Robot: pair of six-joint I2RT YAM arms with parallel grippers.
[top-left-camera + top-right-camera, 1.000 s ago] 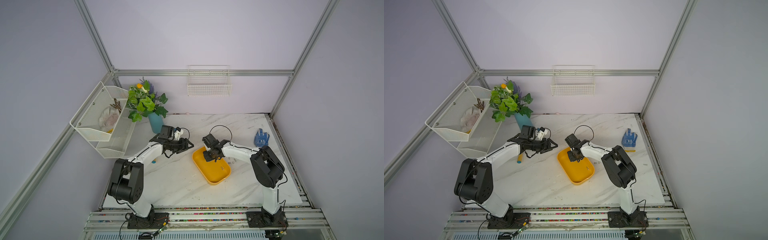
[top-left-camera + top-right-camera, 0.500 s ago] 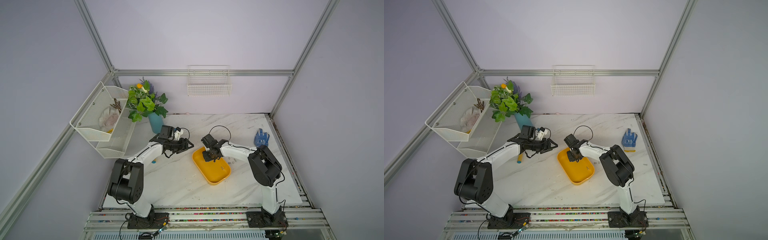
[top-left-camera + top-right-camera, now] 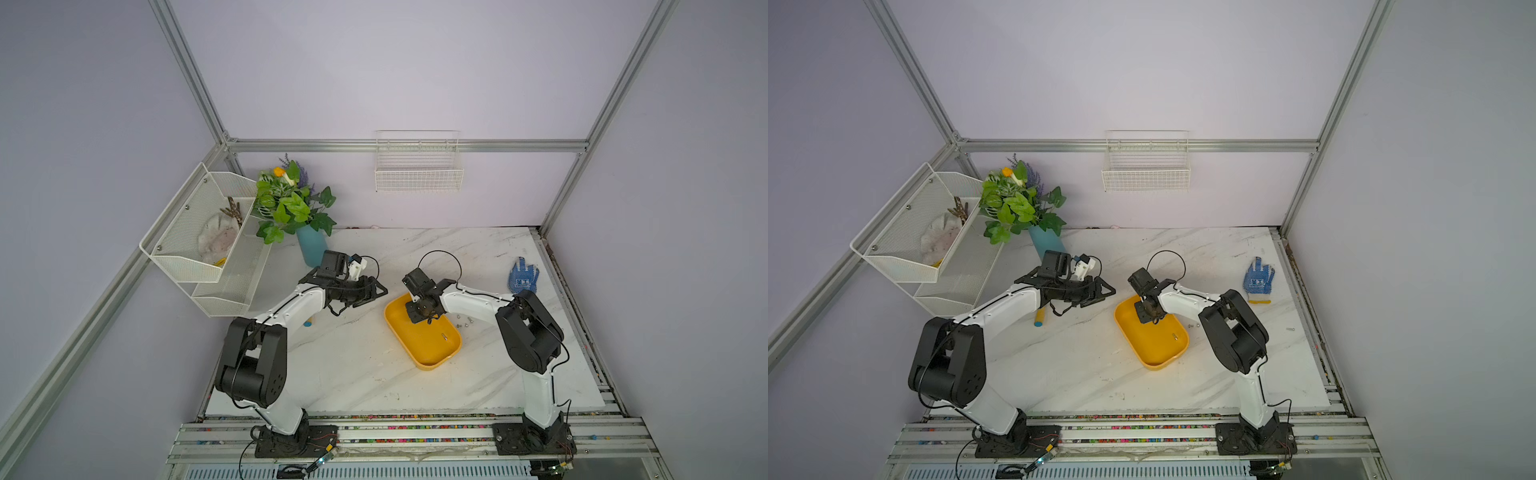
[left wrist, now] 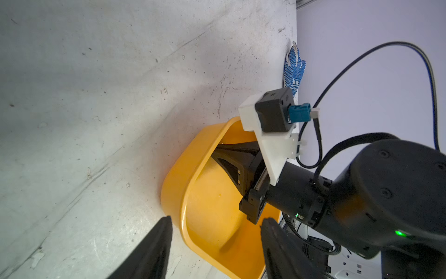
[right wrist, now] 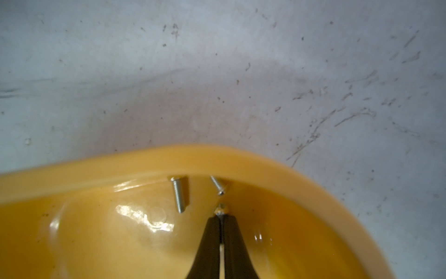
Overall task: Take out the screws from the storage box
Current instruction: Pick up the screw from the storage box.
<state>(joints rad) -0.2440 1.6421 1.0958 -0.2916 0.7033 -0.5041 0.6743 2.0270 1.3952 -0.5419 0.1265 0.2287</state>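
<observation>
Watching my right gripper [image 5: 220, 218], looser a second ago, pinching a tiny silvery-grey metal screw [image 5: 220, 209] inside the shallow bright yellow plastic tub [image 5: 144, 164], left gripper [image 4: 214, 222] hanging parted.

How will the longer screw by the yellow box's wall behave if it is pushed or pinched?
The longer screw looks stiff, with a round shaft, so a push would probably roll it inside the glossy storage box. It is much thinner than the right gripper, shut on another screw, so a pinch might slip.
</observation>
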